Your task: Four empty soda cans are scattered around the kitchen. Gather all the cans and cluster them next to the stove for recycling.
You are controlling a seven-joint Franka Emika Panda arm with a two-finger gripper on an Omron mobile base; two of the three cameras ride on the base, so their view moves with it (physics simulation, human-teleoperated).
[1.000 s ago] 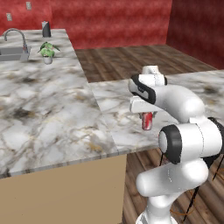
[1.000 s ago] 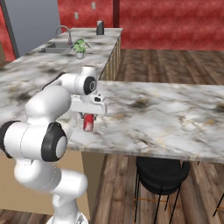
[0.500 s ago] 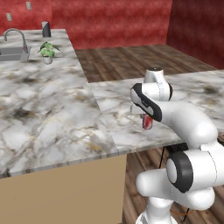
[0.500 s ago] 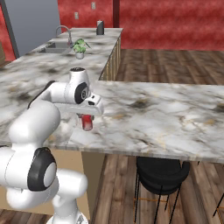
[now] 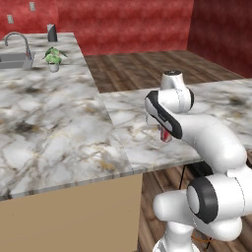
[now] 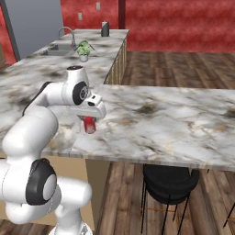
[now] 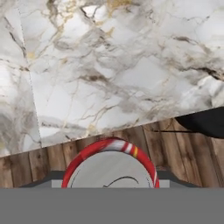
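A red soda can (image 6: 89, 125) with white markings hangs just above the marble counter (image 6: 165, 119), near its front edge, and my gripper (image 6: 90, 120) is shut on it from above. From the left base view the same soda can (image 5: 167, 136) peeks out below the white hand, mostly hidden by the arm. The hand view looks straight down on the soda can's (image 7: 111, 168) silver top and red rim, with the gripper (image 7: 111, 177) closed at its sides. The stove is out of view.
A sink with a faucet (image 5: 15, 55), a small potted plant (image 5: 53, 58) and a dark canister (image 5: 51, 32) stand at the far end of the long counter. A black stool (image 6: 167, 183) sits under the counter's overhang on the wooden floor.
The arm's elbow and upper links have swung round, while the hand and the red can have stayed almost in the same spot over the counter.
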